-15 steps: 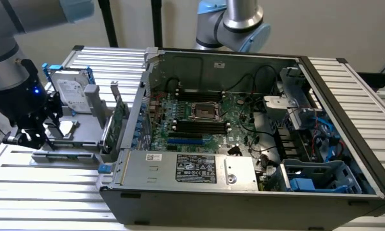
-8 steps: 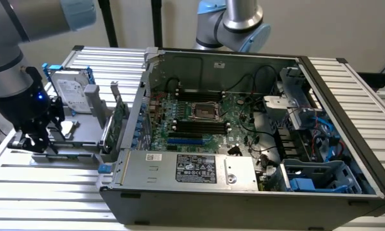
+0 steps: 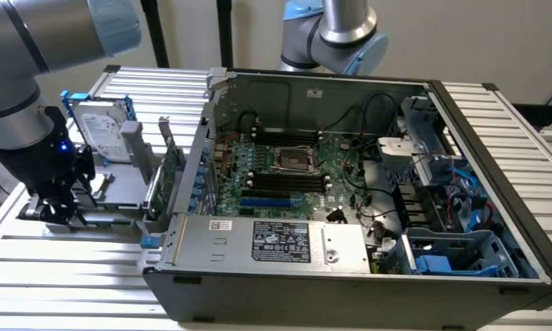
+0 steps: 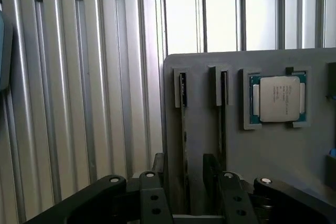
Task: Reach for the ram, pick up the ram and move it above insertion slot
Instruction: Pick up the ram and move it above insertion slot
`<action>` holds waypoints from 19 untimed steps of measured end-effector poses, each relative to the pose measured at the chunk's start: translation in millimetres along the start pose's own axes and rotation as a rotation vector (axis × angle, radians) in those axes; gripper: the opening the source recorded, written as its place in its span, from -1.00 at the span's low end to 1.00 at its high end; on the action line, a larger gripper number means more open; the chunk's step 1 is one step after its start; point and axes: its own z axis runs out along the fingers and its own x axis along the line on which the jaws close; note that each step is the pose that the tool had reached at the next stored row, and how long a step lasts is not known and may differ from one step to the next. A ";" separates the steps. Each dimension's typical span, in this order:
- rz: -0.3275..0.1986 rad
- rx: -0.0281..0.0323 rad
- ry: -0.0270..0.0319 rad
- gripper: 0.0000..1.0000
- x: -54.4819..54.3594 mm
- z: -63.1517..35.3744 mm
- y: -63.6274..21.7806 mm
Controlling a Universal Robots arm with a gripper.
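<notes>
Straddling the ram, the end effector sits open, one finger each side, the ram's long axis running between them along the grey holder.

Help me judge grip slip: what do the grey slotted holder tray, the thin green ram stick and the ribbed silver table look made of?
The grey slotted holder tray: matte plastic, possibly printed; dull, no glare. The thin green ram stick: circuit-board laminate, seen edge-on, so uncertain. The ribbed silver table: likely aluminium extrusion; satin sheen, straight grooves.
</notes>
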 end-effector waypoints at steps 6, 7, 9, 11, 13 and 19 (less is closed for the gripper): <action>-0.004 -0.0042 -0.0003 -0.15 0.7 9.6 -0.7; -0.004 -0.0066 -0.0004 -0.15 0.7 10.3 -1.3; -0.005 -0.0104 -0.0007 -0.15 0.6 12.0 -1.9; -0.008 -0.0126 -0.0010 -0.15 0.6 13.7 -2.4; -0.013 -0.0130 -0.0010 -0.15 0.6 14.5 -2.5; -0.048 -0.0132 -0.0010 -0.15 0.2 16.8 -2.6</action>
